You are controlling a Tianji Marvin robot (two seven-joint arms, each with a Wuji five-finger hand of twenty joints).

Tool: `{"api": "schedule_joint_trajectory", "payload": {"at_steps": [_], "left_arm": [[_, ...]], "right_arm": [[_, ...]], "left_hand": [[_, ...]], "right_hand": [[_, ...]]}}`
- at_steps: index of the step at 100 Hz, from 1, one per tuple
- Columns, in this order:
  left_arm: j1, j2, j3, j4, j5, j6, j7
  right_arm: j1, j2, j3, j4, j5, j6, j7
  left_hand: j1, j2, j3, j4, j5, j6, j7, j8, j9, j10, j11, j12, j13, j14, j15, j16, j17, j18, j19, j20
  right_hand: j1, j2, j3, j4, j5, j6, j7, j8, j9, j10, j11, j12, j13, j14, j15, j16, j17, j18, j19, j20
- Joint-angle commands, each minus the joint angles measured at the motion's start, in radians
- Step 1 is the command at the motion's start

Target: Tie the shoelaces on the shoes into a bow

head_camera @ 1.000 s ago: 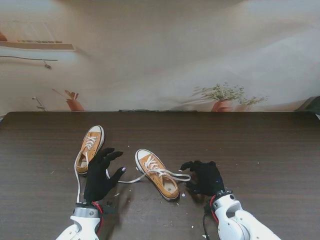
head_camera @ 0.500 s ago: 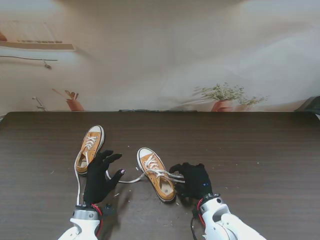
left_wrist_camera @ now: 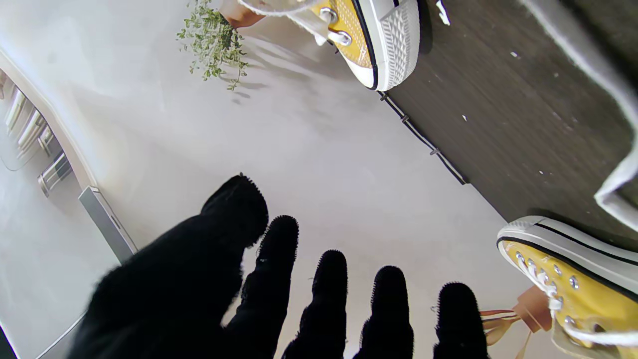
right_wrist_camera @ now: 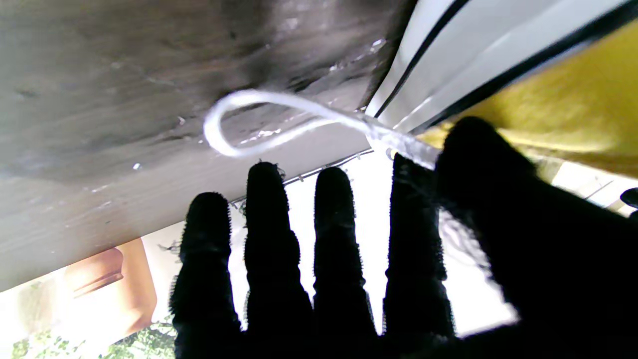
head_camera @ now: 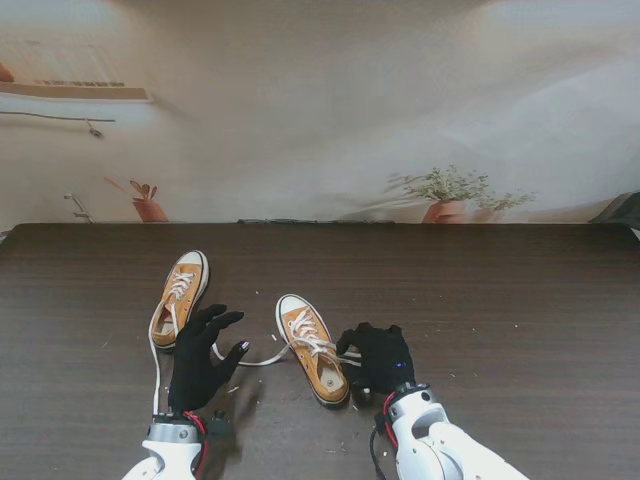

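My right hand sits just beside the nearer shoe, on its right flank, and in the right wrist view my thumb and index finger pinch a lace that curls into a small loop over the table beside the white sole. So this hand is grasping that lace end (the other three fingers stand straight and touch nothing). My left hand hovers between the two shoes with its fingers spread, released and holding nothing; the left wrist view shows its five fingertips splayed in open air.

A second lace trails from the nearer shoe across the table toward my left hand. The farther shoe lies to the left, its own lace running down beside my left wrist.

I judge the step in hand to be gathering both ends of the nearer shoe's laces. To do it well I should keep the pinch firm near the tip, pull gently enough that the light shoe does not drag, and bring my left hand down onto the loose end before crossing them.
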Motion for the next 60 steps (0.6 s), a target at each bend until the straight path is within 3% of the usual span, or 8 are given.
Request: {"api": "schedule_joint_trajectory", "payload": {"at_steps": [1,20,38,60], "left_arm": [[0.004,-0.003,0.002,-0.007,0.000,-0.005,-0.013],[0.001,-0.002,0.008,-0.003,0.000,-0.009,-0.017],[-0.003,-0.002,0.012,0.001,-0.001,-0.016,-0.019],[-0.001,-0.003,0.010,0.000,-0.004,-0.022,-0.017]], "right_arm": [[0.004,-0.008,-0.005,0.007,0.008,0.005,0.017],[0.006,-0.021,-0.011,0.007,0.048,0.014,0.014],[-0.021,-0.027,0.006,-0.030,0.079,-0.003,0.011],[-0.070,-0.034,0.056,-0.108,0.135,-0.059,0.014]], "left_hand": [[0.019,0.027,-0.014,0.001,0.032,-0.025,0.005,0.014,0.009,0.007,-0.008,-0.015,0.012,0.000,-0.015,-0.014,-0.014,-0.045,-0.002,-0.007],[0.022,0.039,-0.026,0.001,0.038,-0.024,0.008,0.015,0.012,0.008,-0.007,-0.015,0.012,0.002,-0.014,-0.014,-0.014,-0.045,-0.001,-0.009],[0.032,0.045,-0.049,-0.004,0.045,-0.028,0.010,0.016,0.015,0.009,-0.007,-0.015,0.015,0.003,-0.014,-0.015,-0.014,-0.043,-0.001,-0.010],[0.079,0.073,-0.144,-0.014,0.050,-0.032,0.012,0.016,0.020,0.010,-0.010,-0.016,0.017,0.004,-0.016,-0.016,-0.015,-0.041,-0.002,-0.014]], "right_hand": [[0.027,0.017,-0.041,-0.036,0.041,-0.027,0.060,-0.047,0.025,0.009,0.005,0.009,0.018,0.003,0.003,0.005,0.004,0.012,0.015,-0.006],[0.100,0.084,-0.036,-0.036,0.216,0.019,0.119,-0.034,0.073,0.015,0.001,0.001,0.024,0.001,0.012,0.009,0.004,0.011,0.017,-0.007],[0.125,0.122,-0.048,-0.035,0.208,0.118,0.140,0.175,0.070,0.012,0.040,-0.017,0.012,-0.003,0.029,0.018,-0.008,0.005,0.017,0.003],[0.071,0.079,-0.006,-0.043,0.236,0.156,0.173,0.224,0.091,0.015,0.050,-0.013,0.018,0.000,0.038,0.022,-0.012,0.014,0.016,0.007]]}}
